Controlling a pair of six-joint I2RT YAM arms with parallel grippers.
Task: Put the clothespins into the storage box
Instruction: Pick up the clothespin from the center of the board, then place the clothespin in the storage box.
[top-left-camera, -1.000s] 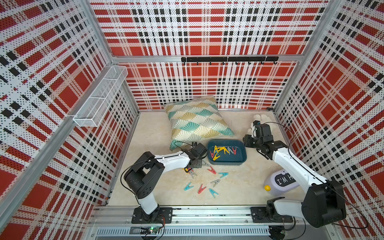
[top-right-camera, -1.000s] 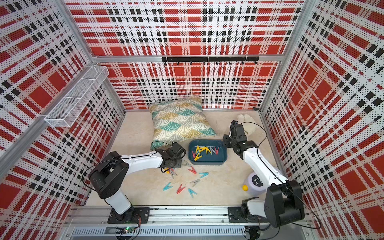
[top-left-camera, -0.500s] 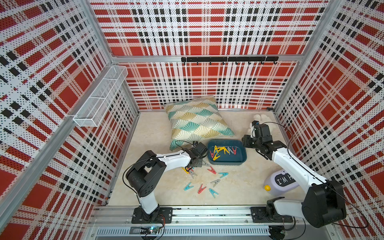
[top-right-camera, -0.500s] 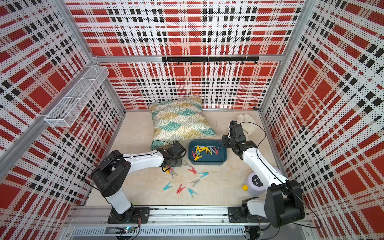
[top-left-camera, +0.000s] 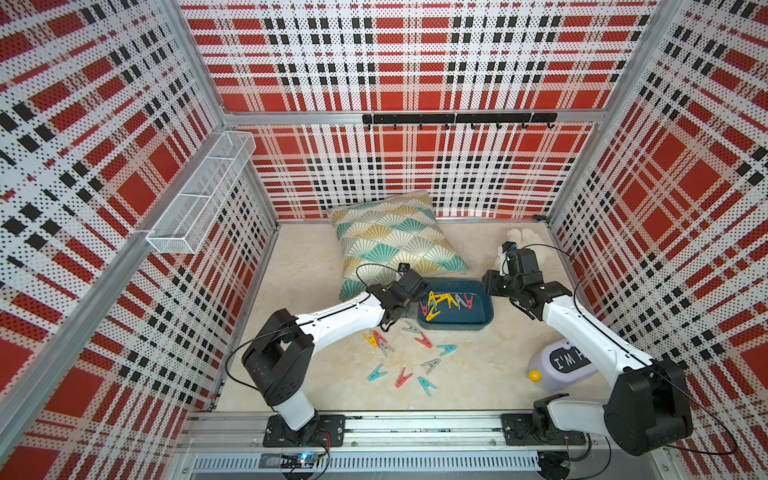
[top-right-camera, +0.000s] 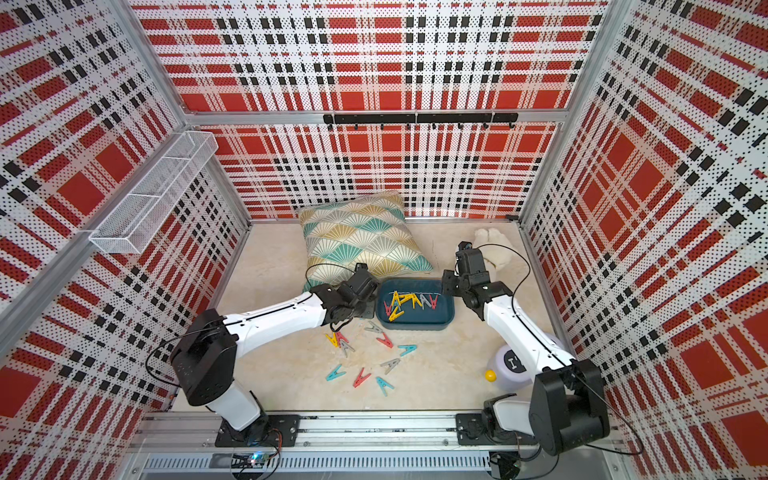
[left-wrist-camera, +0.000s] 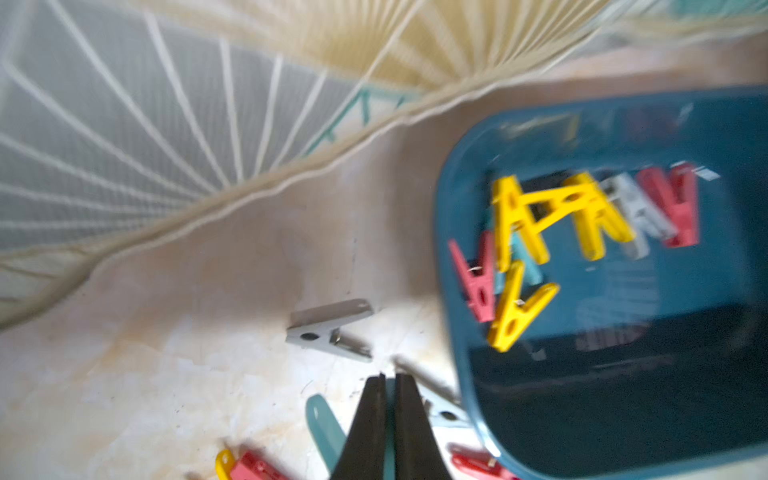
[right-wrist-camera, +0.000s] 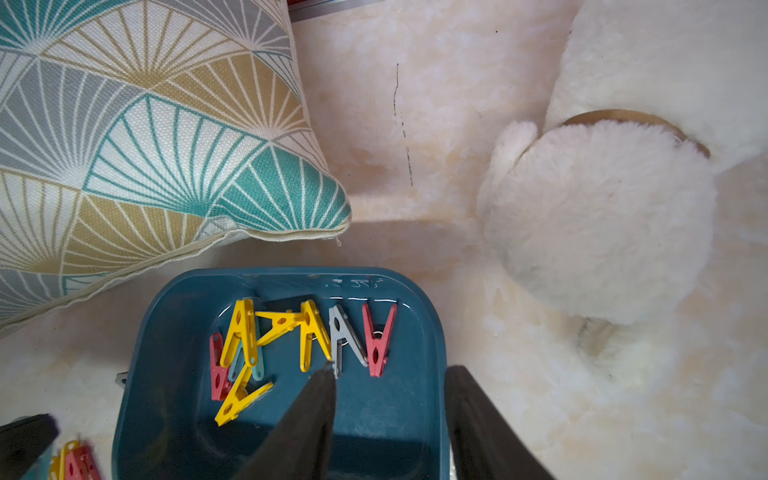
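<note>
The dark teal storage box (top-left-camera: 461, 321) (top-right-camera: 434, 320) sits mid-floor, in front of the pillow. Several clothespins (right-wrist-camera: 309, 332) lie inside it, in yellow, red, grey and teal. Several more clothespins (top-left-camera: 424, 340) (top-right-camera: 390, 365) are scattered on the floor in front of the box. My left gripper (left-wrist-camera: 387, 380) (top-left-camera: 388, 326) hovers by the box's left end, shut on a teal clothespin (left-wrist-camera: 326, 428). My right gripper (right-wrist-camera: 390, 374) (top-left-camera: 490, 286) is open at the box's right end. One of its fingers (right-wrist-camera: 320, 395) is above the box and the other is above the floor just outside the wall.
A fan-patterned pillow (top-left-camera: 395, 241) lies just behind the box. A white plush toy (top-left-camera: 523, 245) fills the back right corner. A pale bottle (top-left-camera: 561, 365) with a yellow cap lies at the front right. A white wire basket (top-left-camera: 199, 195) hangs on the left wall.
The left jaws have closed on the teal clothespin beside the box and the wrist has shifted slightly. The right arm has not moved.
</note>
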